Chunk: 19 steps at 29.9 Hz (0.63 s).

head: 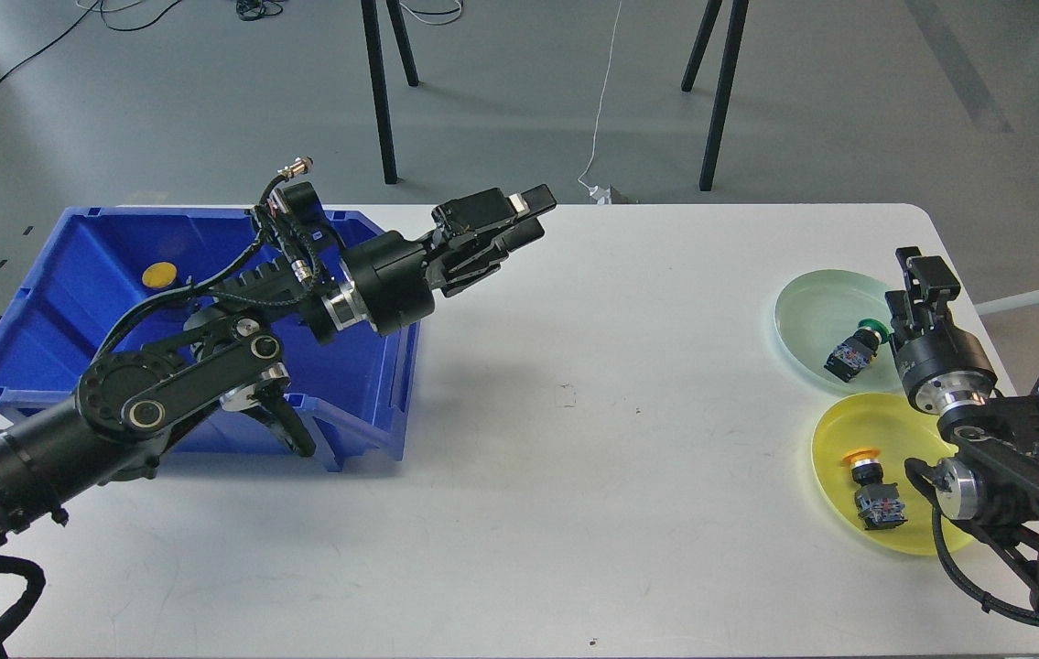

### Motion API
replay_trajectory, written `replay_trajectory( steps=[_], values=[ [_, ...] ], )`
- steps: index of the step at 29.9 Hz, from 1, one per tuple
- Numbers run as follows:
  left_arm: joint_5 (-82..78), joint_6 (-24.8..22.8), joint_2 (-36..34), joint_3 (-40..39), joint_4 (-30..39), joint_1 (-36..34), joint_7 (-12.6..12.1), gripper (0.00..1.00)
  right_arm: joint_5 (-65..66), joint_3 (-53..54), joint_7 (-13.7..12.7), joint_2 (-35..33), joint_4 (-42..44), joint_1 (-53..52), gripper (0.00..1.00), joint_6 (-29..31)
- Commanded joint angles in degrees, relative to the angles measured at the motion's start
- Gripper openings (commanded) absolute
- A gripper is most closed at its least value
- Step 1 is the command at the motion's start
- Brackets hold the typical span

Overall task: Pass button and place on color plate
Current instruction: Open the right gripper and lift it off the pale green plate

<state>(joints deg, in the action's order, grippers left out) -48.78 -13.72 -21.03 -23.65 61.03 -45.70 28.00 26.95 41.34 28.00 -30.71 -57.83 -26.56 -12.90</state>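
A green-capped button [854, 351] lies on its side on the pale green plate [807, 307] at the right. My right gripper [923, 273] is open and empty, just to the right of and above that button, over the plate's right rim. A yellow-capped button [873, 486] lies on the yellow plate [849, 426] below it. My left gripper [524, 217] is open and empty, held above the table near the far right corner of the blue bin [43, 275]. A yellow button cap [159, 274] shows inside the bin.
My left arm's elbow and forearm cover much of the bin's inside. Black stand legs [379, 91] rise from the floor behind the table. The white table [629, 439] lies bare between the bin and the plates.
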Motion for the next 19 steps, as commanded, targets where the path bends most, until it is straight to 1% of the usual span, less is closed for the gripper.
replay_trajectory(
  steps=[1,3,4,6,7,8,9,10,13,16,17,18,19],
  values=[
    [6.4,3.2,-0.8,-3.3,-3.2,-0.1,0.0,0.61,-2.6,7.5,0.0,-4.4,-11.5,0.2,0.73,8.3],
    [9.8,1.8,-2.9,-6.3,-3.1,-0.1,0.0,0.62,-4.9,11.7,0.0,-4.7,-15.2,0.2,0.77,15.3],
    [11.0,0.2,-3.9,-7.5,-3.0,-0.1,0.0,0.62,-5.8,13.1,0.0,-4.4,-16.0,-0.1,0.79,19.0],
    [14.3,-6.5,-5.9,-10.2,-2.6,0.1,0.0,0.62,-7.9,15.2,0.0,-3.9,-15.9,-0.8,0.83,28.3],
    [17.1,-11.5,-6.4,-11.5,-2.6,0.3,0.0,0.62,-9.3,15.4,0.0,-3.7,-15.5,-1.4,0.89,32.2],
    [19.6,-14.3,-6.7,-12.6,-2.6,1.0,0.0,0.62,-10.7,15.3,0.0,-3.3,-14.9,-2.2,0.97,34.8],
    [21.9,-14.3,-6.8,-13.7,-2.6,2.3,0.0,0.62,-11.7,14.6,0.0,-2.6,-13.8,-3.2,0.98,36.3],
    [23.3,-14.3,-7.0,-14.7,-2.6,3.0,0.0,0.63,-11.8,14.5,0.0,-1.5,-12.8,-3.9,0.99,36.6],
    [23.6,-14.3,-6.4,-17.1,-2.5,3.9,0.0,0.65,-11.8,14.5,0.0,3.0,-10.2,-4.9,0.99,36.6],
    [23.6,-14.3,-6.1,-17.5,-2.6,3.8,0.0,0.69,-12.0,15.3,0.0,4.8,-9.4,-4.9,0.99,36.5],
    [23.7,-14.3,-6.0,-17.6,-2.6,3.8,0.0,0.74,-12.0,15.5,0.0,5.1,-9.7,-4.9,0.99,36.6],
    [23.9,-14.3,-6.0,-17.6,-2.5,3.3,0.0,0.84,-12.2,15.8,0.0,5.2,-10.1,-4.8,0.99,36.8],
    [24.0,-14.3,-5.5,-17.6,-2.6,3.1,0.0,0.97,-12.3,16.3,0.0,5.3,-10.2,-4.8,0.99,37.0]
  ],
)
